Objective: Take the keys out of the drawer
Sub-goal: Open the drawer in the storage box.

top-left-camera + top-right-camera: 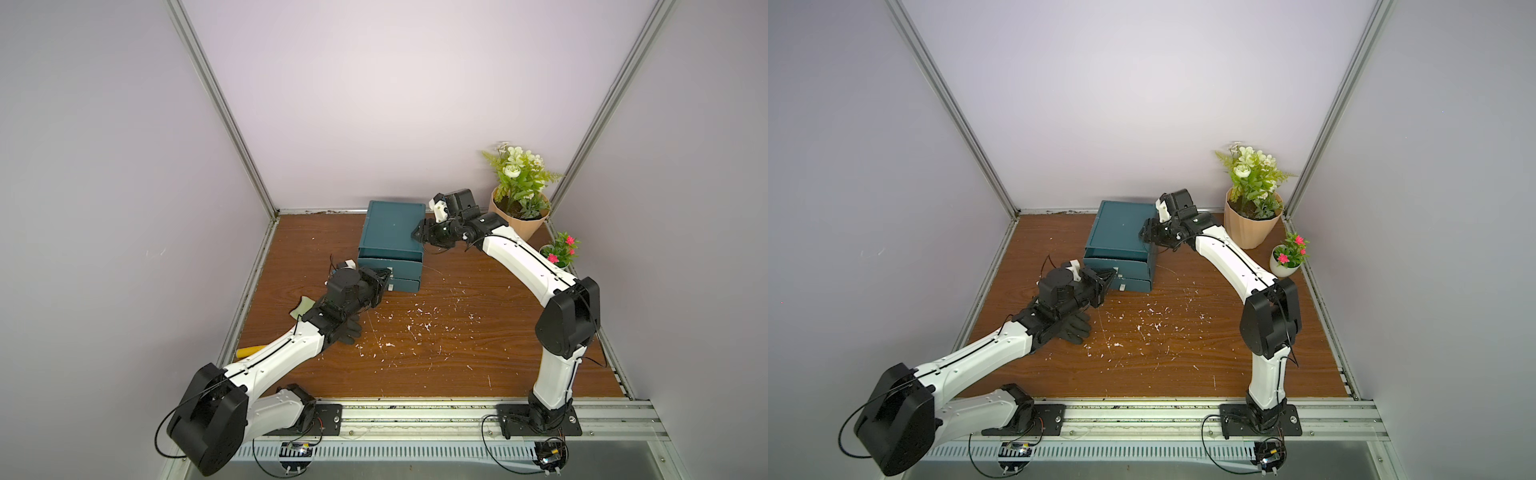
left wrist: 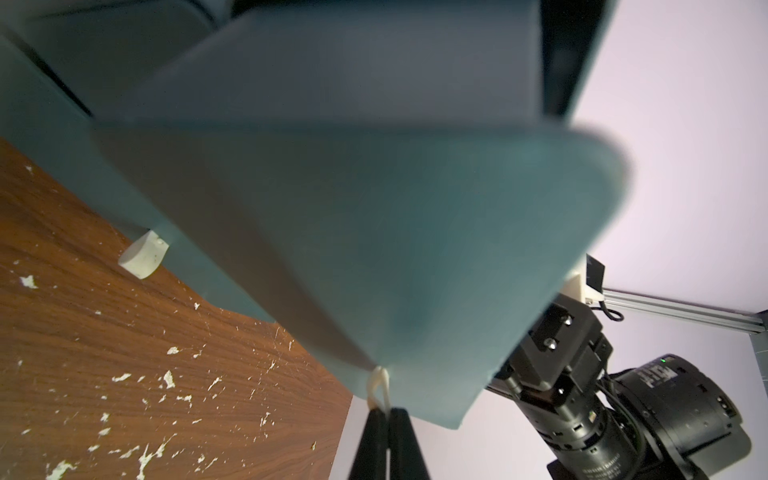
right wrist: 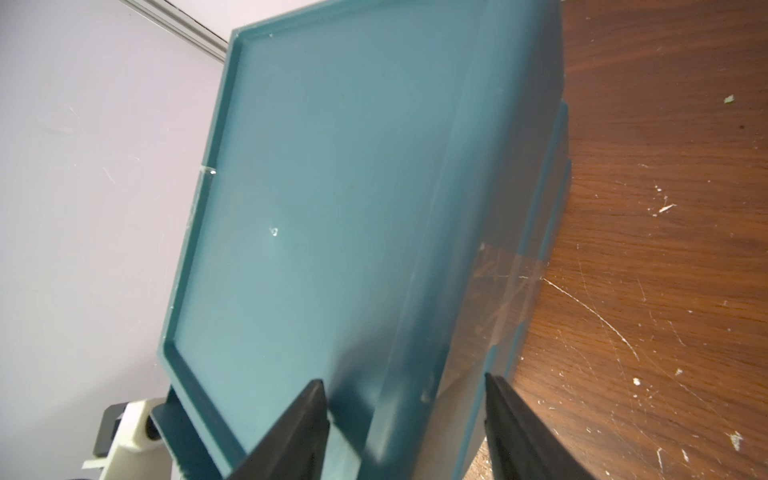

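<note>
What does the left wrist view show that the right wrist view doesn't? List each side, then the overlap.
Left wrist only: the left gripper shut on a drawer's white handle, another drawer's free handle. Right wrist only: the drawer unit's rimmed top, clear tape on its side, the open right gripper. Both: teal drawer unit, flecked wooden table. Neither shows keys.
</note>
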You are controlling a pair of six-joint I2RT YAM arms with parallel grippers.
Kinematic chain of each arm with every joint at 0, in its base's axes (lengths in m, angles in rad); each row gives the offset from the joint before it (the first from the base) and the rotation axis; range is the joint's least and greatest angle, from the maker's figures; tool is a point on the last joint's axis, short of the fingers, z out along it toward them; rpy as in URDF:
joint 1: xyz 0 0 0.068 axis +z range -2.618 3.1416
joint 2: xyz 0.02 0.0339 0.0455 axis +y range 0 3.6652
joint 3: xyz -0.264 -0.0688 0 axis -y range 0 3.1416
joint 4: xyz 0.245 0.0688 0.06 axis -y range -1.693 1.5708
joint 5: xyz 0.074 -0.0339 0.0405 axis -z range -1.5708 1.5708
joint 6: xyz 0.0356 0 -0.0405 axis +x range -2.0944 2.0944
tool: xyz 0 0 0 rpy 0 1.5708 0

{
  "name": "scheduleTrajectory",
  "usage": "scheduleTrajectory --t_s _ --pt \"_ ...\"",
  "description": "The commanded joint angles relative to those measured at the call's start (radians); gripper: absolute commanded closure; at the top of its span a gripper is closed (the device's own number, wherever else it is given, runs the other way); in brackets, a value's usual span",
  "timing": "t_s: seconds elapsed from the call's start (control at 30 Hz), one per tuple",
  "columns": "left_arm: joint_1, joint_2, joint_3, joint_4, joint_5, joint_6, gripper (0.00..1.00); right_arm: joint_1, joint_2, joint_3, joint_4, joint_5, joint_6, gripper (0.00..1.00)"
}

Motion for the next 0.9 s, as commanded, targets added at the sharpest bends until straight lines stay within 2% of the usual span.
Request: scheduleTrajectory --t_s 0.0,0.43,0.87 --pt "-0.030 -0.027 -0.003 -0.018 0.016 0.018 1.00 -0.002 -0.027 -0.002 0.012 -0.001 -0.006 0.36" --pt "-0.143 -0.187 -0.074 -0.177 -0.075 -0.013 1.00 -0.002 -0.057 -0.059 0.051 -0.021 0.008 0.36" --pt "-0.164 -0.256 -0.085 -0.225 -0.060 0.002 1.00 0.001 -0.092 -0.101 0.051 -0.024 0.018 0.37"
